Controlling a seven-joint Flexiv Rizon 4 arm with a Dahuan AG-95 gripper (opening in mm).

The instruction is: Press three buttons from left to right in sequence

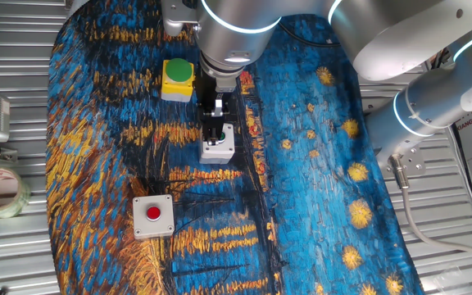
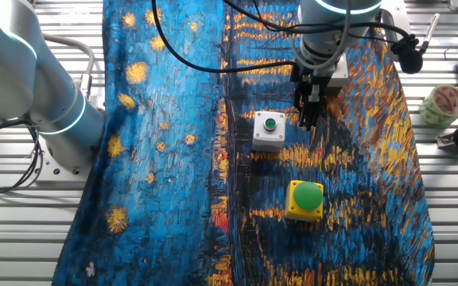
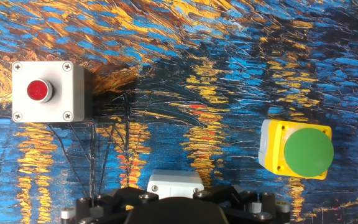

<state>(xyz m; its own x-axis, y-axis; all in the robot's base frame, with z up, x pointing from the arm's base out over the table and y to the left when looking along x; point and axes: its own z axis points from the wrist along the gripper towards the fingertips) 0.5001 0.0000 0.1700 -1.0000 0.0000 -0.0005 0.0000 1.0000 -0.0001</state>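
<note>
One fixed view looks steeply down on the painted cloth point(image 1: 318, 164) from one side of the table. The other fixed view faces it from the opposite side, so the layout appears reversed. Both share the yellow box point(image 1: 177, 79) and the middle grey-white box point(image 2: 269, 131). The hand view sits close above the cloth, looking straight down

From hand view I only get the top edge of the grey-white box point(image 3: 174, 182), its btn cut off behind the hand housing, and fingertips near that box are too dark in both fixed views.
</note>
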